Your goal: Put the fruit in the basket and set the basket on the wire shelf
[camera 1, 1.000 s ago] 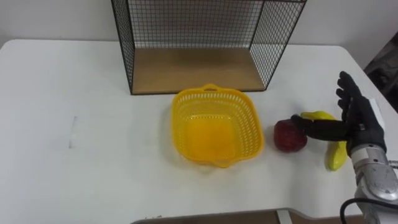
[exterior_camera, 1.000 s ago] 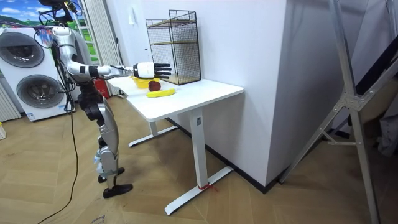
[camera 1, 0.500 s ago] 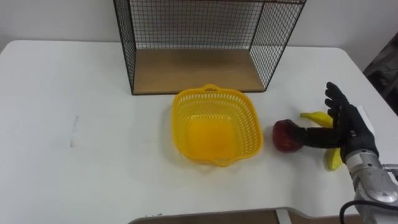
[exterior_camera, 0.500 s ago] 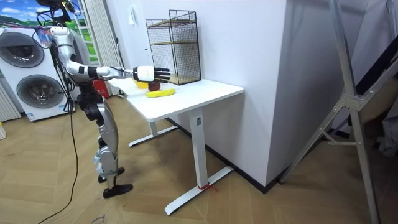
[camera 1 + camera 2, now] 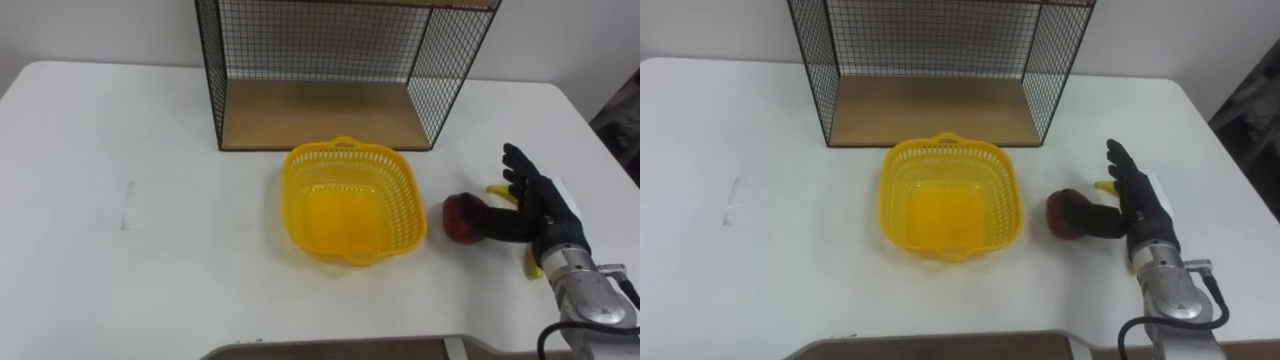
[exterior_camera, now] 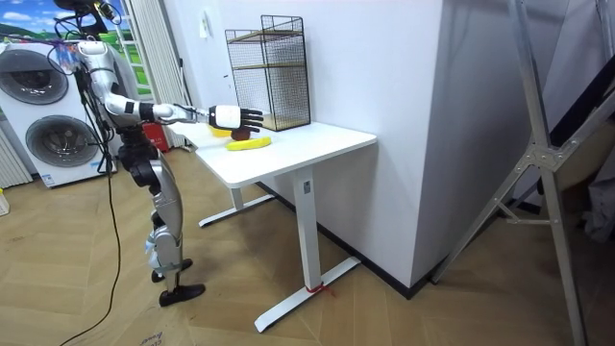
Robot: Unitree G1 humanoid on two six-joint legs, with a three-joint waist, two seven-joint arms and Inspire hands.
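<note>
A white table (image 5: pixel 150 160) carries everything here. At the top centre of the eye views stands the wire shelf (image 5: pixel 340 70), a black mesh cage with a wooden floor, open toward the robot. Just below it, near the middle of the frame, sits the yellow basket (image 5: pixel 352 205), upright and with nothing in it. The fruit lies on the table at the right of the frame, apart from the basket: a red apple (image 5: pixel 458 215) near the basket's right rim, and a banana (image 6: pixel 248 143) further right, largely covered in the eye views by the right robot hand (image 5: pixel 545 210). That robot hand comes in from the lower right corner with its fingers spread straight and apart, clamped on nothing, while its thumb reaches left and lies against the apple's right side. In the room view the robot stands upright at the end of the table toward the room view's left, its right arm stretched out level over the tabletop, with the shelf beyond it against the wall.
</note>
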